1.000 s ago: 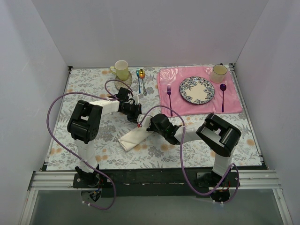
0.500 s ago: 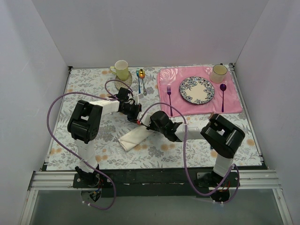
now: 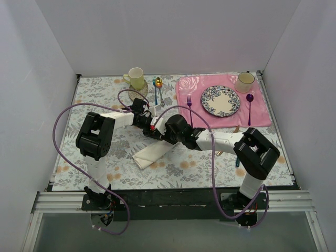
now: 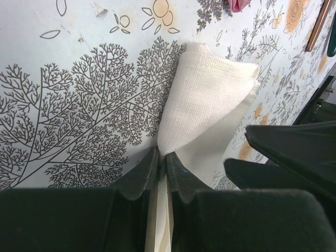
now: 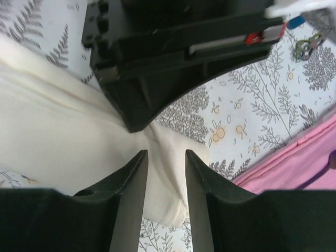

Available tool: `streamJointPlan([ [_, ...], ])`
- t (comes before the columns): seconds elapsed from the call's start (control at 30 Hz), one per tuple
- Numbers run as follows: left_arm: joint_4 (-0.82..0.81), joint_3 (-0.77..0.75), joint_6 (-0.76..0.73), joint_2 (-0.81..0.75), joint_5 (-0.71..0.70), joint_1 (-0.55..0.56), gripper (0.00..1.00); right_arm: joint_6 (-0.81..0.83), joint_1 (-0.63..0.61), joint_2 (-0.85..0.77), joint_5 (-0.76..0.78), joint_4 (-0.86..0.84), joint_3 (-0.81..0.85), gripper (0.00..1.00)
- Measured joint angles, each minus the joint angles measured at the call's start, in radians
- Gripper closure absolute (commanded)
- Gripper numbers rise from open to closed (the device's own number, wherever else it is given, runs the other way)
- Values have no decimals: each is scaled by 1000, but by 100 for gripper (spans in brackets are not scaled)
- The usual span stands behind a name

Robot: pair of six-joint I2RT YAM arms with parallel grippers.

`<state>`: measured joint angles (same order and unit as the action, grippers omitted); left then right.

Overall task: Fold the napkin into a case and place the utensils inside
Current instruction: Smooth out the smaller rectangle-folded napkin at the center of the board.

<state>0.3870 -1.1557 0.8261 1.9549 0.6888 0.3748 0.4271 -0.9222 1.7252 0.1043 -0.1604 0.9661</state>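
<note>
Left wrist, cream napkin [image 4: 206, 100], loosely folded; corner pinched in left claw [image 4: 161, 156]

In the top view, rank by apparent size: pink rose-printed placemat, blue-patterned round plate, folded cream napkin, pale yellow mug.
1. pink rose-printed placemat
2. blue-patterned round plate
3. folded cream napkin, partly hidden, so its rank is less sure
4. pale yellow mug

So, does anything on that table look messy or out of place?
The napkin stands out: it lies slantwise, and its far end is curled up, pinched in the shut left gripper. The right gripper sits open at the same end. Nothing looks spilled or broken.
</note>
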Motion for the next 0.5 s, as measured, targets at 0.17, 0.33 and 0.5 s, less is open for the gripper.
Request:
streamJointPlan([
  [0.17, 0, 0, -1, 1, 4, 0, 100, -89, 101, -17, -187, 92, 95, 67],
  [0.33, 0, 0, 0, 2, 8, 0, 100, -176, 197, -16, -317, 142, 133, 74],
  [0.5, 0, 0, -1, 3, 11, 0, 100, -245, 237, 58, -393, 190, 191, 76],
])
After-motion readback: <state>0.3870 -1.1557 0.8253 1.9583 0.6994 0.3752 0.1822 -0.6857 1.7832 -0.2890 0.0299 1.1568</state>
